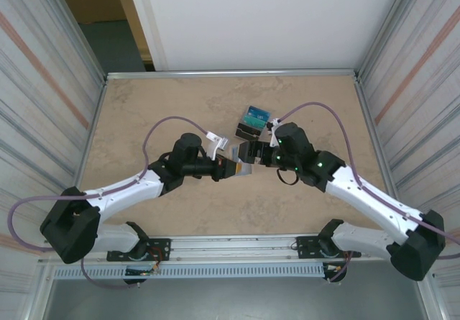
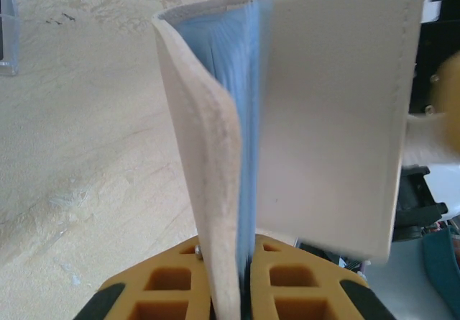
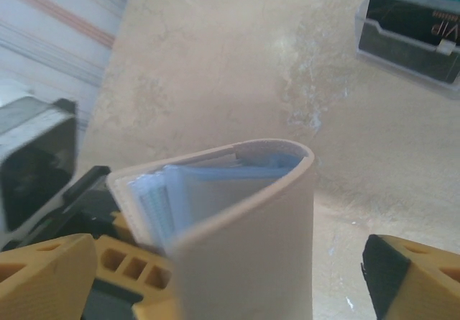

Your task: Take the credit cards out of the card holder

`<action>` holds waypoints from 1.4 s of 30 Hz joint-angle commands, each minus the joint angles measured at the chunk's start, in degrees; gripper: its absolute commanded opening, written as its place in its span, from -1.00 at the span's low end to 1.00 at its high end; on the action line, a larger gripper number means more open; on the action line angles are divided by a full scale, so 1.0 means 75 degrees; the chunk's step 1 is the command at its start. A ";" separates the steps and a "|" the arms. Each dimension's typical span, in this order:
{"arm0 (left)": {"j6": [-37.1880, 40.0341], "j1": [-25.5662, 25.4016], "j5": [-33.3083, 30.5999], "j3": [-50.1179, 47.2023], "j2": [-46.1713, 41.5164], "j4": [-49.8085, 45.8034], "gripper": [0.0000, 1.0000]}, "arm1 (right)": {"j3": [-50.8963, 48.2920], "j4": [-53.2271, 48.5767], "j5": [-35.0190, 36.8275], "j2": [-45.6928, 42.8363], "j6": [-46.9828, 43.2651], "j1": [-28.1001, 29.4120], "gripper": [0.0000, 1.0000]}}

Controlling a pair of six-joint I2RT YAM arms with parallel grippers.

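At the near edge of the desk [image 1: 180,111] the two arms rise from their bases and bend inward, meeting a little beyond the middle of the surface. Between them hangs the card holder [image 2: 330,119], lifted off the desk and half open, its tan covers splayed like a book and pale blue sleeves showing inside. Whether any card sits in those sleeves cannot be told.

From the left, the left gripper [image 1: 231,166] is clamped narrowly on one tan cover, its yellow fingers [image 2: 295,280] pressed against the leather on both sides at the lower edge. From the right, the right gripper [image 3: 226,277] stands wide, one fingertip on each side of the holder's rounded spine. The black-tipped finger is clearly apart from the leather, so it grips nothing.

Just beyond the right gripper, a clear plastic stand [image 3: 406,57] rests on the desk. Upright in it are the credit cards [image 1: 253,119], a dark one in front and a teal one behind.
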 commanded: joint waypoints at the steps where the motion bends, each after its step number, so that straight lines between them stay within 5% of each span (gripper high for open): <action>1: 0.0179 -0.0042 -0.0060 -0.0085 -0.0214 0.0129 -0.98 | -0.0347 -0.0212 0.0453 -0.0715 0.0275 -0.0033 0.99; 10: 0.0627 -0.0078 -0.0342 0.0090 -0.0347 -0.0442 -0.99 | -0.0510 -0.0867 0.0734 -0.1533 0.0004 -0.0020 0.97; 30: 0.0413 -0.0106 0.0872 0.0562 0.0481 0.0481 -0.97 | -0.0482 0.0104 0.0360 -0.0279 -0.0435 -0.0084 1.00; 37: 0.0277 -0.0143 0.0893 0.0496 0.0517 0.0677 -0.97 | -0.0627 0.0292 0.0266 -0.0274 -0.0311 -0.0100 0.62; 42: 0.0301 -0.0175 0.1009 0.0401 0.0438 0.0695 -0.92 | -0.0647 0.0460 0.0293 -0.0147 -0.0157 -0.0078 0.57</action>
